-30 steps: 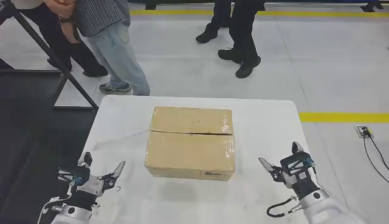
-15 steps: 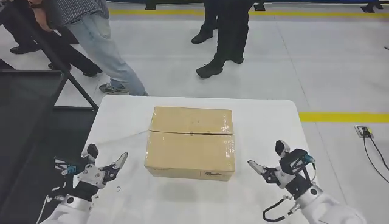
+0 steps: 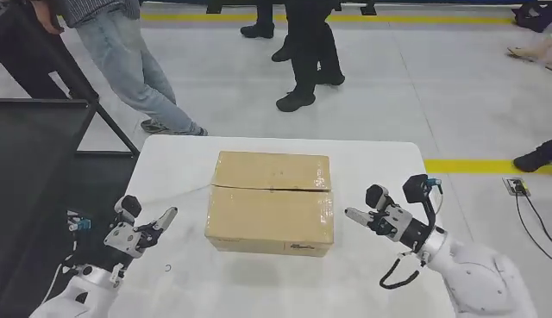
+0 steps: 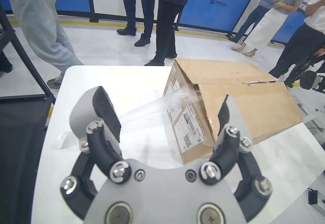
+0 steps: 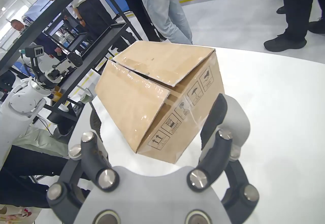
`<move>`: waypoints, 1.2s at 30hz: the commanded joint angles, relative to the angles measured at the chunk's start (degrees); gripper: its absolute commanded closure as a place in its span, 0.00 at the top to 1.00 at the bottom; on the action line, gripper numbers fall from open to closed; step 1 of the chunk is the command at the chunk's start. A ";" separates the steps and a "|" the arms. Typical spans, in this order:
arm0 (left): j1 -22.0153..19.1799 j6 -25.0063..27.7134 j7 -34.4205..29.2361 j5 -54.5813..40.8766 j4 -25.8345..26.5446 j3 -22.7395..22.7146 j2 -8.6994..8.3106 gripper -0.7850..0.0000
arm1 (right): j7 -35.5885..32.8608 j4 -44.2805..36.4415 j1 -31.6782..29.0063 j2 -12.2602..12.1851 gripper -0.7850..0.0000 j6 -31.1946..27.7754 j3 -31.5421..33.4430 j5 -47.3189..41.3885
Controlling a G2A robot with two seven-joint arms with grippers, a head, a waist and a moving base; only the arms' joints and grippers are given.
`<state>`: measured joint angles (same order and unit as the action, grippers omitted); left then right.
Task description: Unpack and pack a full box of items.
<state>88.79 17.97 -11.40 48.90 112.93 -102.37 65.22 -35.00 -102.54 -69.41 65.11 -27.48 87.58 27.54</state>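
Brought nearer the closed box [image 3: 269,202] at table [image 3: 379,167] centre are the spread left gripper [image 3: 148,219], at eight o'clock, and spread right gripper [image 3: 362,207], at four; handling pictograms [image 5: 195,94] and shipping labels [image 4: 189,121] are borne on its ends.

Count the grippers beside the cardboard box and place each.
2. The left gripper hovers open off one side of the cardboard box; the right gripper, open, off the opposite side. None seems hidden.
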 commanded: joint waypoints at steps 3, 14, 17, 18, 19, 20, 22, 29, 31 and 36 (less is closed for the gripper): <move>0.00 0.00 0.00 0.00 0.00 0.00 0.00 1.00 | 0.01 0.00 0.00 0.00 1.00 -0.02 0.00 0.00; -4.17 -0.74 -9.04 -13.65 -1.61 2.24 0.00 1.00 | -2.49 10.04 5.39 0.30 1.00 -0.99 -3.23 -15.26; -5.49 0.51 -12.92 -18.71 -3.16 2.59 -0.16 1.00 | -7.66 15.60 9.00 0.28 1.00 -2.76 -4.72 -21.99; -5.95 1.34 -14.26 -20.82 -3.68 2.69 -0.23 1.00 | -9.44 17.38 10.20 0.30 1.00 -3.39 -5.41 -24.05; -6.39 1.92 -15.21 -22.62 -4.24 2.53 -0.30 1.00 | -11.33 19.18 11.42 0.33 1.00 -3.88 -6.12 -26.18; -6.75 2.49 -16.17 -23.78 -4.60 2.39 -0.39 1.00 | -13.07 20.95 12.69 0.37 1.00 -4.43 -6.79 -28.37; -7.19 3.92 -18.27 -26.43 -5.17 2.20 -0.57 1.00 | -16.53 24.40 15.03 0.50 1.00 -5.58 -8.21 -32.91; -7.91 4.74 -21.69 -30.13 -6.51 1.17 -1.09 1.00 | -29.04 32.50 21.43 0.96 1.00 -8.23 -12.93 -45.30; -8.02 4.65 -21.83 -30.22 -6.79 1.33 -1.17 1.00 | -32.81 33.78 22.59 0.97 1.00 -8.99 -13.72 -48.39; -8.30 4.42 -21.92 -30.35 -7.10 1.82 -1.35 1.00 | -35.38 31.52 23.15 0.35 1.00 -6.44 -15.32 -53.72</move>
<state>80.52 22.41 -33.36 18.55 105.84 -100.61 63.89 -70.25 -70.53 -46.15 65.63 -34.07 72.25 -25.44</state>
